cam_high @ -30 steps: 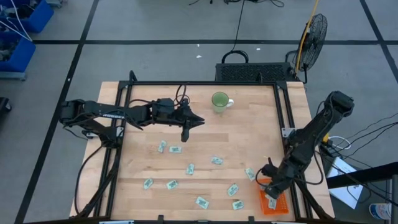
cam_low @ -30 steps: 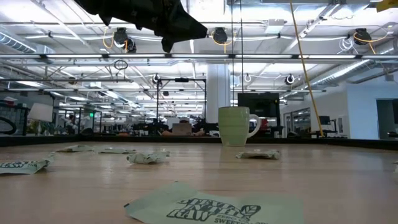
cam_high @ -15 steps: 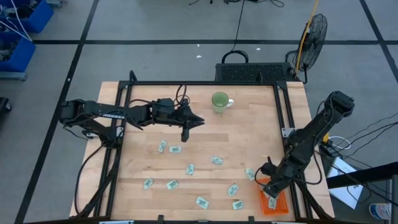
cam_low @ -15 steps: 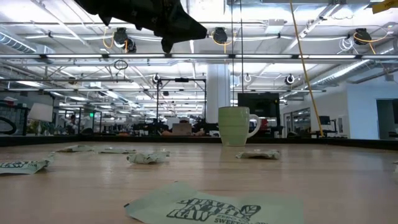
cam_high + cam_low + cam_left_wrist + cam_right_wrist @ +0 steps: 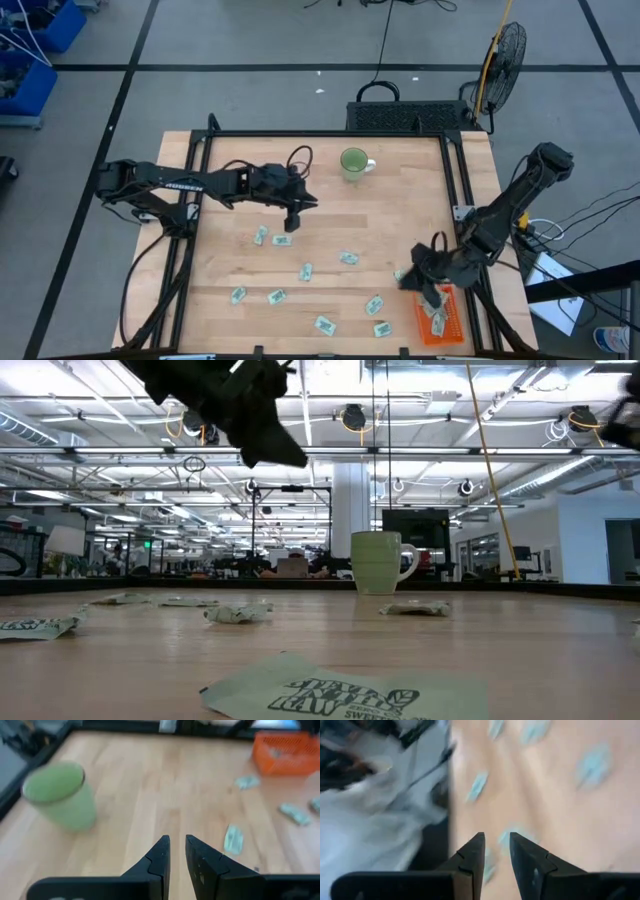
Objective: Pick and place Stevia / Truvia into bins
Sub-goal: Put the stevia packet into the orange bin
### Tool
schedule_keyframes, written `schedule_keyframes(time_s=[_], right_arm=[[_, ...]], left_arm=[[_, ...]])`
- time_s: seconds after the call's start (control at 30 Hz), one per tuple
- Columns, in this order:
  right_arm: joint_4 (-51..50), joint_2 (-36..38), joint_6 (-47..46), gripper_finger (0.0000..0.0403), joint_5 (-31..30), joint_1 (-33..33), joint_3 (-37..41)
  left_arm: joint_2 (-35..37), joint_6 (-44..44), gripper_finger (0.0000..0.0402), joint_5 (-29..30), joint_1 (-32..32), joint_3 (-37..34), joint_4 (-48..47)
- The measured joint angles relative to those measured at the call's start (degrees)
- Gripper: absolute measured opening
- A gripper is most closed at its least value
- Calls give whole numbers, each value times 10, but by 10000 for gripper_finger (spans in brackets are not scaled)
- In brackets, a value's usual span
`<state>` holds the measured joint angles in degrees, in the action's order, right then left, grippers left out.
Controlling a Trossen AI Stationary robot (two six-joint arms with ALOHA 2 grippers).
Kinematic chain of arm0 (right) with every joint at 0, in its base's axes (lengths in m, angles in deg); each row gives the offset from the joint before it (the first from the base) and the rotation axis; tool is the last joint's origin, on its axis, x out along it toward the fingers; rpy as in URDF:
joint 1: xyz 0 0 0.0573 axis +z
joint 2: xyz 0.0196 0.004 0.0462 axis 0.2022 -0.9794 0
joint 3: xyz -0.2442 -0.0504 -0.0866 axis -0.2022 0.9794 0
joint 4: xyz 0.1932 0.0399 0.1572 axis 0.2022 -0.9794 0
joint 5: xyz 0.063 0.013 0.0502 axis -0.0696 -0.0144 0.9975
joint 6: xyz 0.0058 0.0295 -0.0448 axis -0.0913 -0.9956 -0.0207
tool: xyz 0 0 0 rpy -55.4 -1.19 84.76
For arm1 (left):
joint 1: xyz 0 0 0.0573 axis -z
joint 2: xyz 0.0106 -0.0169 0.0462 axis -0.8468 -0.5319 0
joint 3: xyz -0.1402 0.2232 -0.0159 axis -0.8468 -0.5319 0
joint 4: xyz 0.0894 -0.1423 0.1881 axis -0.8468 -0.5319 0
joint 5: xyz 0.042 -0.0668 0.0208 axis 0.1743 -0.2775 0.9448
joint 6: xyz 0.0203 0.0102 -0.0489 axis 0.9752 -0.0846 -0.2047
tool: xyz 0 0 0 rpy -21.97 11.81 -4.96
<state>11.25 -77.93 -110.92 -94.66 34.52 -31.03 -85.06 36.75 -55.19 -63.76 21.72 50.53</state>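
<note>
Several pale green and white Stevia sachets (image 5: pixel 306 271) lie flat and scattered over the near half of the wooden table; one (image 5: pixel 233 839) shows ahead of my left fingers. The orange tray (image 5: pixel 443 322) sits at the near right corner with sachets (image 5: pixel 437 320) in it. My left gripper (image 5: pixel 292 218) hangs above the table, far of two sachets (image 5: pixel 282 240), its fingers nearly together and holding nothing (image 5: pixel 177 842). My right gripper (image 5: pixel 412 278) hovers just left of the tray, fingers close together and empty (image 5: pixel 496 842).
A round green mug (image 5: pixel 352 163) stands upright near the far edge, right of my left gripper, and also shows in the left wrist view (image 5: pixel 60 795). A black frame (image 5: pixel 455 200) runs along the table's sides. Bare wood lies between the mug and the sachets.
My right gripper has swung from above the orange tray toward the table's left and a little far, and now hangs over the table beside the tray. My left gripper has shifted slightly toward the left edge and dropped lower, tipping down.
</note>
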Motion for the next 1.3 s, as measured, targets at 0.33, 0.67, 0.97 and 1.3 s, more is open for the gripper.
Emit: schedule_keyframes(time_s=[0.33, 0.67, 0.97, 1.3], right_arm=[[277, -116, 82, 86, 180, -120, 0], [201, -219, -181, 87, 364, -129, 1], [213, -256, -122, 87, 354, -133, -23], [13, -259, -58, 87, 372, -154, -100]], left_arm=[[0, 2, 67, 11, 0, 0, -23], [0, -13, 67, 15, 4, 0, 21], [0, -17, 67, 15, 15, 0, 33], [0, -18, 67, 15, 17, 0, 36]])
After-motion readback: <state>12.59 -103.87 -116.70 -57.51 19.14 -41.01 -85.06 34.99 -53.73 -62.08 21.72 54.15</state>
